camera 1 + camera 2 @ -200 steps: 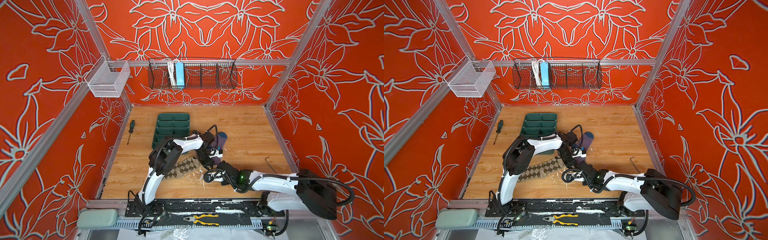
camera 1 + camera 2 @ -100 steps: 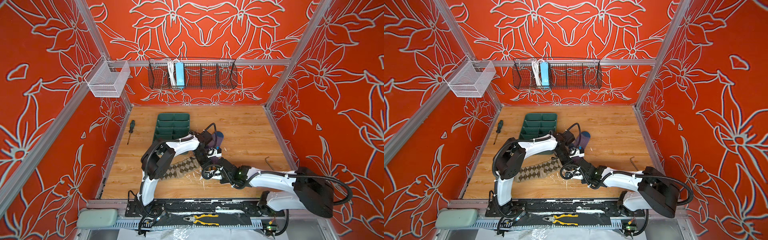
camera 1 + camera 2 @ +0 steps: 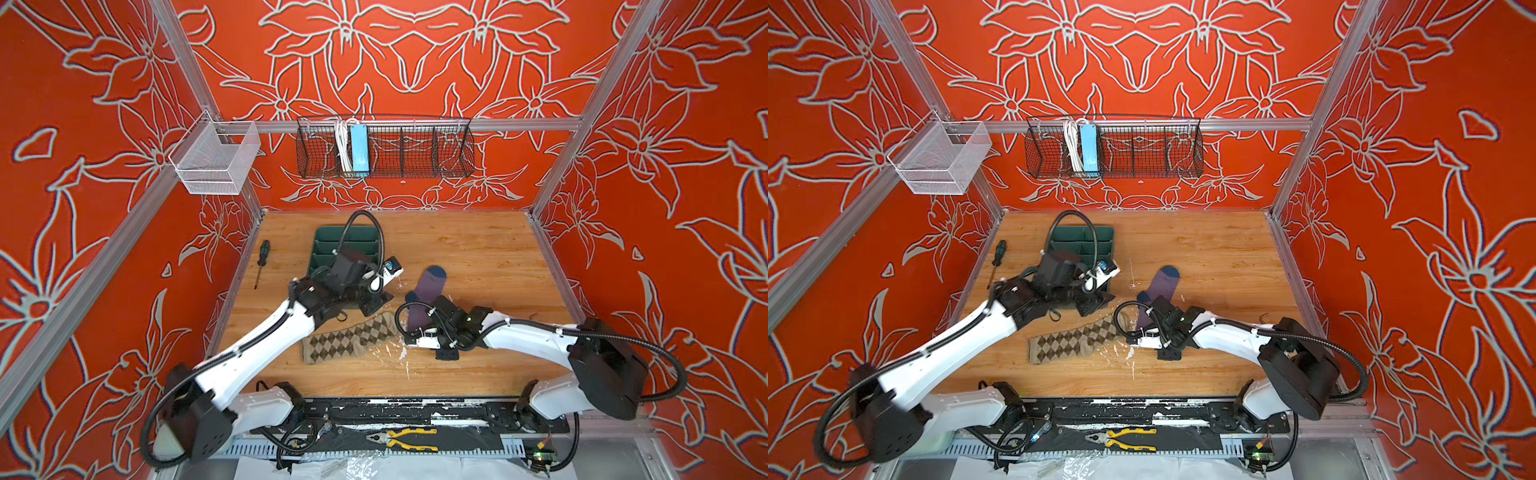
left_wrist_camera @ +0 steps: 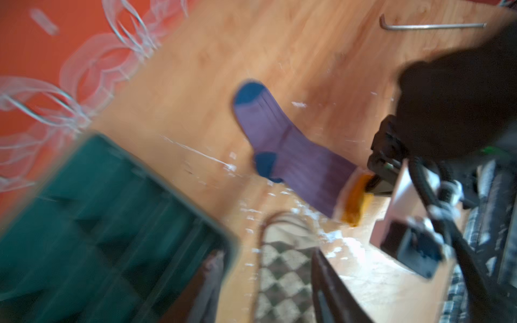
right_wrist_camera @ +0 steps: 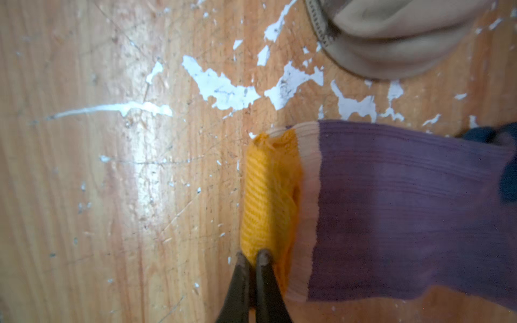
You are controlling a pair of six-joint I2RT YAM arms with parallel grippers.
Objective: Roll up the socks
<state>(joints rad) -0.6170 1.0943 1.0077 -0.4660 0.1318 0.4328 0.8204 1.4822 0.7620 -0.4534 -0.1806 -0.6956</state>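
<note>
The work is at the start of rolling the purple sock (image 3: pixel 428 291), which lies flat on the counter (image 3: pixel 478 257) to the right of the green tray (image 3: pixel 332 245) in both top views, its teal toe pointing away from the robot and its cuff end on the near side. The right gripper (image 5: pixel 253 256) is closed, pinching a corner of the yellow cuff (image 5: pixel 263 195), which the right wrist view shows doubled over into a first small fold against the purple ribbing. The argyle sock (image 3: pixel 349 338) lies unrolled on a slant just in front of the tray, close beside the purple cuff but apparently not under it. The left gripper (image 3: pixel 372 305) hangs by the tray's near right corner, over the argyle sock's upper end; in the blurred left wrist view its jaws stand apart with nothing between them. Judged from this, the next move calls for turning the pinched cuff over toward the toe, keeping the fold tight and even across the sock's width; a one-corner pinch may skew the roll.
</note>
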